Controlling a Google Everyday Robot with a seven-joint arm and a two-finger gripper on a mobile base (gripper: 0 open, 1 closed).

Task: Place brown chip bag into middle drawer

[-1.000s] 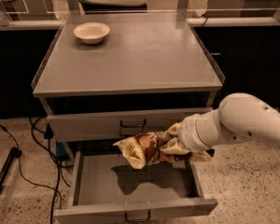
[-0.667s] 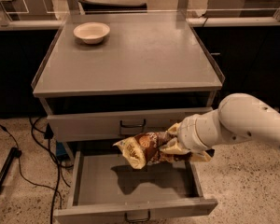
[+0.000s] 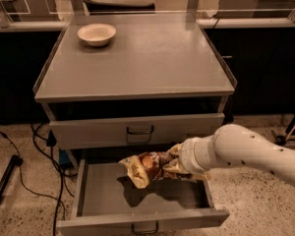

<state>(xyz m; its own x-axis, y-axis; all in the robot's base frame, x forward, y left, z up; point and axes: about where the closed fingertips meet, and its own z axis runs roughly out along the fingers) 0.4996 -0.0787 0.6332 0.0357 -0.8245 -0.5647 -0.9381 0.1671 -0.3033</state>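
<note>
The gripper [image 3: 174, 162] is clamped on the one bag [image 3: 143, 167], held just above the one open drawer [image 3: 137, 218]. One shut drawer [image 3: 98, 132] above, one bowl [image 3: 96, 34] far left.

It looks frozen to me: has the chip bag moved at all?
Yes. The brown chip bag, held by the gripper over the middle drawer, sank slightly farther below the upper drawer's handle.
</note>
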